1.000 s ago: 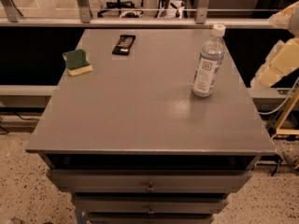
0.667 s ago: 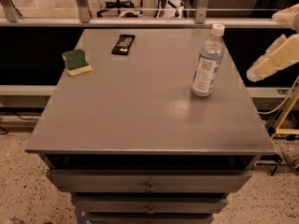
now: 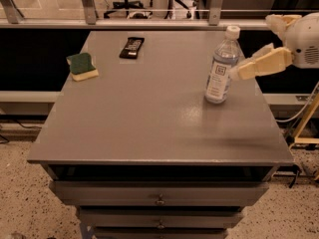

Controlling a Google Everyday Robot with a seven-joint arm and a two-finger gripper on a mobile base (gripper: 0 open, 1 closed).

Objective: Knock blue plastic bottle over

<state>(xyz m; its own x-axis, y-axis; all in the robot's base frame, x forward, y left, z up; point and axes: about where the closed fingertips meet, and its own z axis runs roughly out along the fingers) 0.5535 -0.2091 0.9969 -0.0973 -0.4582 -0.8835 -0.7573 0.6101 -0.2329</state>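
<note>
The blue plastic bottle (image 3: 221,67) stands upright on the right part of the grey table (image 3: 149,113). It is clear and blue-tinted, with a white cap and a pale label with a small square logo. My gripper (image 3: 239,73) comes in from the right edge of the view, cream-coloured, its tip right beside the bottle's right side at label height. I cannot tell whether it touches the bottle.
A green and yellow sponge (image 3: 82,66) lies at the table's left. A black remote-like object (image 3: 132,47) lies at the back centre. Drawers (image 3: 159,198) sit under the tabletop. A railing runs behind the table.
My gripper has moved left from the right edge of the view to the bottle's side. The bottle still stands upright in the same place.
</note>
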